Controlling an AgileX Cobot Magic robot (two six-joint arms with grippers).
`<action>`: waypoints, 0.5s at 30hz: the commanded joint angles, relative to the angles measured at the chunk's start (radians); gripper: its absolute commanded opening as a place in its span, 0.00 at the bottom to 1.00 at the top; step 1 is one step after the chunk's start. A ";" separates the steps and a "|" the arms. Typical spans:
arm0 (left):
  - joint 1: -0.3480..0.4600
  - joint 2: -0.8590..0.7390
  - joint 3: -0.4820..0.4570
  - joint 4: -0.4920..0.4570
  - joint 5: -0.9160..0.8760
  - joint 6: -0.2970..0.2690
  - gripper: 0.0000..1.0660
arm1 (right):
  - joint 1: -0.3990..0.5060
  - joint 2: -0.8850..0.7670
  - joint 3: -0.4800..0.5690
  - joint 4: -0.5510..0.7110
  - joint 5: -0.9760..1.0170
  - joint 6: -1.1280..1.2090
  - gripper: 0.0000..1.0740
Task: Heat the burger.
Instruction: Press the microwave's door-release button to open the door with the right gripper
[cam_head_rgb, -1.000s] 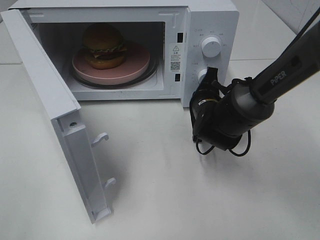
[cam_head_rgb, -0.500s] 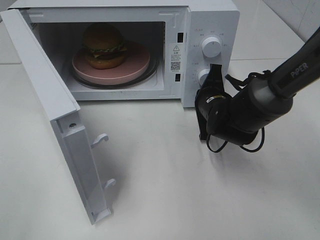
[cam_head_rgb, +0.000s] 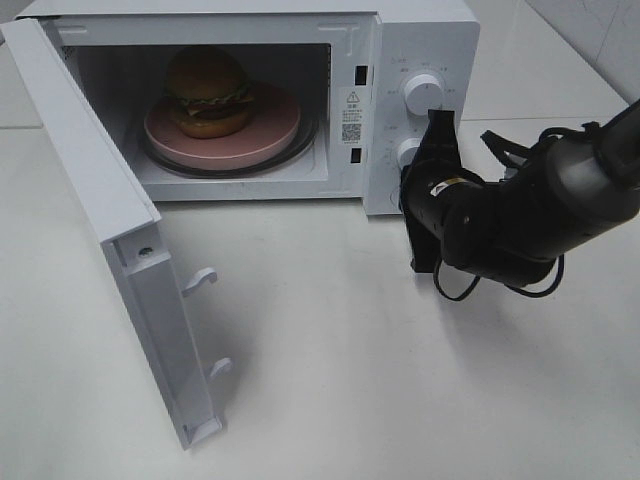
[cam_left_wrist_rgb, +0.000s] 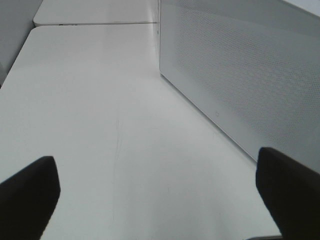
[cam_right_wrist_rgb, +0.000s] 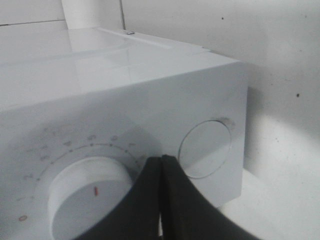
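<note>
White microwave (cam_head_rgb: 420, 40), door (cam_head_rgb: 90, 180) open on left; burger (cam_head_rgb: 207, 92) inside on pink plate (cam_head_rgb: 270, 135). Right gripper (cam_head_rgb: 437, 122) pinched closed, empty, tip just beside lower knob. Left gripper (cam_left_wrist_rgb: 160, 200) spread wide, empty, beside door's outer face. Step: likely working at knobs, door still open; next needs push shut before timer turn.

The right end effector (cam_head_rgb: 438, 120) hides part of the lower knob (cam_head_rgb: 405, 152). The panel lettering (cam_head_rgb: 400, 62) is too small to read. The fingers (cam_left_wrist_rgb: 29, 196) of the left end effector (cam_left_wrist_rgb: 155, 170) are cut off by the picture's edge.
</note>
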 joint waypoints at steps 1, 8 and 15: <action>0.003 -0.022 0.003 0.000 -0.002 0.001 0.94 | -0.003 -0.028 0.024 -0.013 0.006 -0.013 0.00; 0.003 -0.022 0.003 0.000 -0.002 0.001 0.94 | -0.003 -0.131 0.127 -0.016 0.097 -0.092 0.00; 0.003 -0.022 0.003 0.000 -0.002 0.001 0.94 | -0.003 -0.221 0.188 -0.018 0.172 -0.176 0.00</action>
